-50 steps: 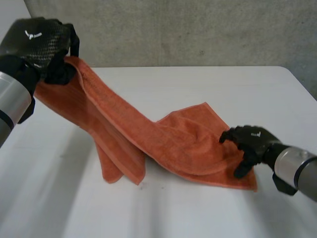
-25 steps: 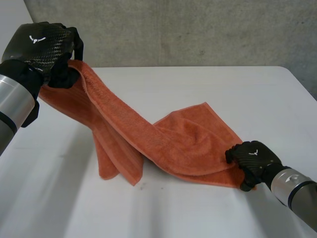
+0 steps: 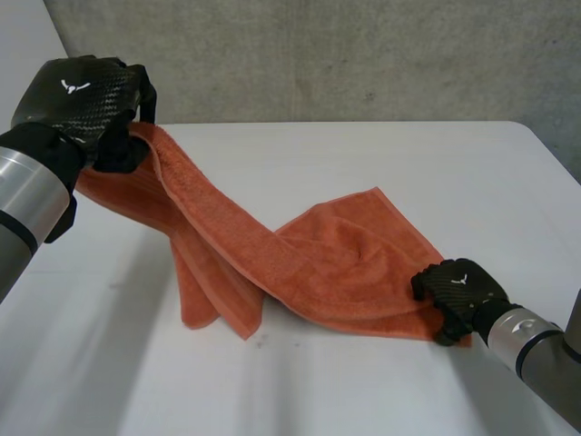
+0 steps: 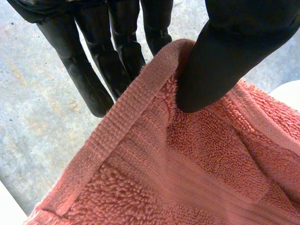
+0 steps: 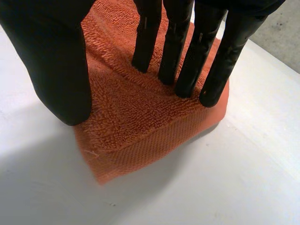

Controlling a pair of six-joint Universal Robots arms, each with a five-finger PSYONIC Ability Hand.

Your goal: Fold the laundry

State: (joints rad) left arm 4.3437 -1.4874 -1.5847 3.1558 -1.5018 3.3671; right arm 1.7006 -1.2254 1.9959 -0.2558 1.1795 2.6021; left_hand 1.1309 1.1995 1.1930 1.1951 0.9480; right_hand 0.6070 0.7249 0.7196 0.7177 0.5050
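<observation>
Fingers (image 4: pixel 91 75) and thumb (image 4: pixel 220 56) of the left hand (image 3: pixel 80 98) pinch the hemmed edge of the orange terry towel (image 3: pixel 336 259), holding that end raised over the far left of the white table (image 3: pixel 363 381). Fingertips (image 5: pixel 187 70) and thumb of the right hand (image 3: pixel 458 289) stand nearly straight, pressing the towel's near right corner flat on the table. Between the hands the towel slopes down, a fold drooping onto the tabletop.

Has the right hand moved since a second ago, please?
Yes: the right hand moved down onto the towel corner.
</observation>
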